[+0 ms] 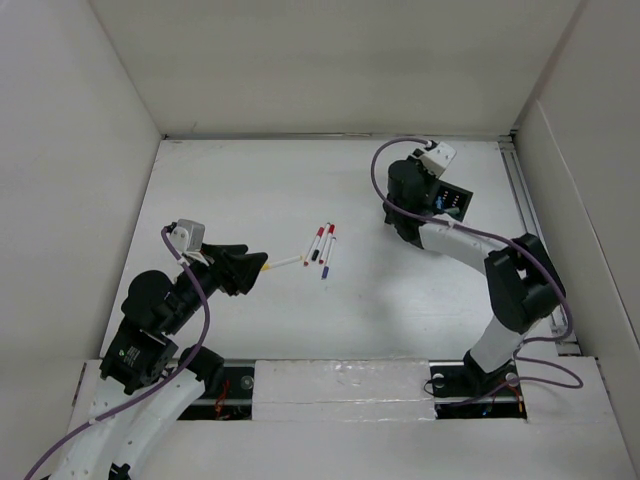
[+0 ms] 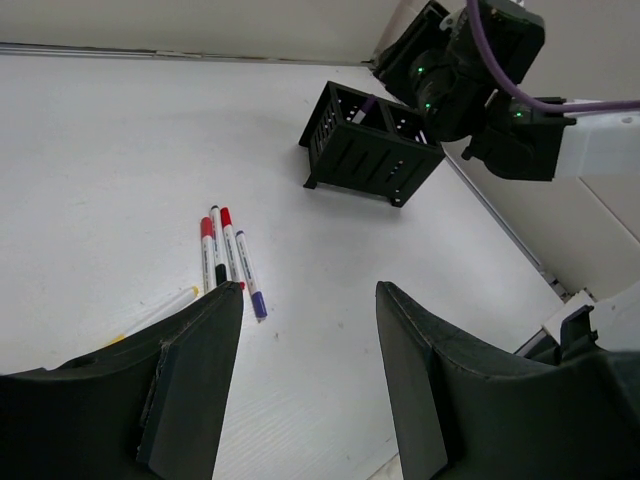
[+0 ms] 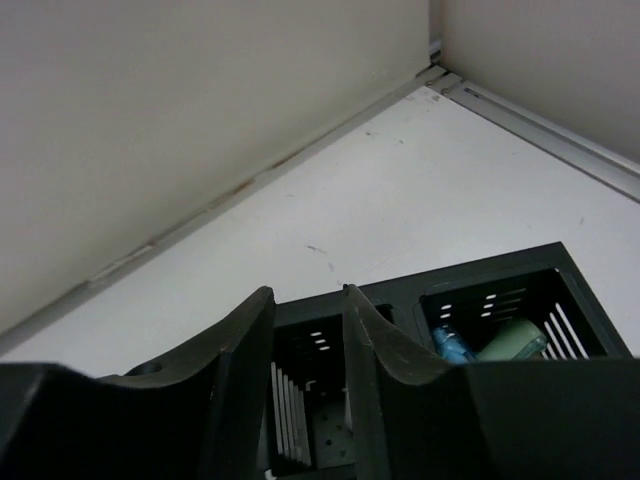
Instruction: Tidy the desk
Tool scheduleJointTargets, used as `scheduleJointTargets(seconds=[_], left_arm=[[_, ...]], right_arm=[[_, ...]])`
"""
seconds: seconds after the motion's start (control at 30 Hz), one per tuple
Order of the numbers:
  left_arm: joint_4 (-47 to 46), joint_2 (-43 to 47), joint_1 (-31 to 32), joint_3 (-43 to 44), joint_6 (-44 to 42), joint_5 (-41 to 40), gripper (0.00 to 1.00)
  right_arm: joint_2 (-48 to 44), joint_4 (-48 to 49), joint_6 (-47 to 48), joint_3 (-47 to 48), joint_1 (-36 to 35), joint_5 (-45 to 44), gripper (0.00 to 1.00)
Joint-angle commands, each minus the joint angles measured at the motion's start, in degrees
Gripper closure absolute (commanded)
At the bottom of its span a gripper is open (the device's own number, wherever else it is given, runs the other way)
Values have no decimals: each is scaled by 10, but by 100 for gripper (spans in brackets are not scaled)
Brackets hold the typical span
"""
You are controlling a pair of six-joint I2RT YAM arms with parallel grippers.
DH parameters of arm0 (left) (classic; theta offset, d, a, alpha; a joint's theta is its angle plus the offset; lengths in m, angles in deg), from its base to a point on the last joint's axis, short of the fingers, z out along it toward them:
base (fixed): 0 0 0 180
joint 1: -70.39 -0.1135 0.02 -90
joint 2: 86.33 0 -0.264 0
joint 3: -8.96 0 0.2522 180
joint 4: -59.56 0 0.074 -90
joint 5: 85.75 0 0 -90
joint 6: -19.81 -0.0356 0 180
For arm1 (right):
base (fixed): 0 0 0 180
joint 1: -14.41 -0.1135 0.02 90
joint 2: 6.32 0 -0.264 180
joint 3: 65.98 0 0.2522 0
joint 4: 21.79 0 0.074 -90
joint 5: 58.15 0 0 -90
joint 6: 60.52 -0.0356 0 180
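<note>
Left arm (image 1: 150, 330) sits low at the near-left corner, forearm angled up and right over the table (image 1: 260, 190). Left jaws are wide apart with nothing between them, held well above the surface, tips toward the loose pens. Right arm (image 1: 505, 290) rises from the near-right base, elbow folded by the right edge, white forearm running back and left, wrist nearly level at the black organizer (image 2: 368, 145) at far right. Right jaws are parted by only a narrow slot, nothing visibly gripped, tips over the organizer compartment next to the filled one. The table is matte white, flat and rectangular; it fills the floor between the white walls (image 1: 80, 150), with a metal rail (image 1: 527, 210) along its right edge. The organizer is a black plastic box with two square compartments, vertical-slit sides and small feet. One compartment holds a blue item (image 3: 450, 345) and a pale green rounded item (image 3: 515, 340); can't tell what they are. Mid-table lie four slim white-barrelled markers (image 1: 321, 248), nearly parallel and close together: two red caps, one black, one purple. Just beside them, toward the left jaws, lies a thin white pen (image 1: 284, 262) with a yellow tip, its yellow end toward the jaw tips. Both sets of jaws are black, matte, wedge-shaped.
</note>
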Motion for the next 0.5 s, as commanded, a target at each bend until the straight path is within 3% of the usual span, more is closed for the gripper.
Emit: scheduleJointTargets(seconds=[0.0, 0.1, 0.2, 0.23, 0.27, 0.33, 0.47], left_arm=[[-25, 0, -3, -1, -5, 5, 48], [-26, -1, -3, -2, -6, 3, 48], [-24, 0, -3, -1, -6, 6, 48], [-27, 0, -3, -1, -6, 5, 48], [-26, 3, -3, 0, -6, 4, 48], [-24, 6, -3, -1, -6, 5, 48], [-27, 13, -3, -3, -5, 2, 48]], right_arm=[[-43, -6, -27, -1, -23, -10, 60], [-75, -32, -59, -18, -41, 4, 60], [-109, -100, -116, -25, -71, 90, 79], [-113, -128, -137, -27, -77, 154, 93], [-112, -150, -158, -26, -86, 188, 100], [-103, -171, -179, -33, -100, 276, 100], [-50, -176, -223, -40, -165, 314, 97]])
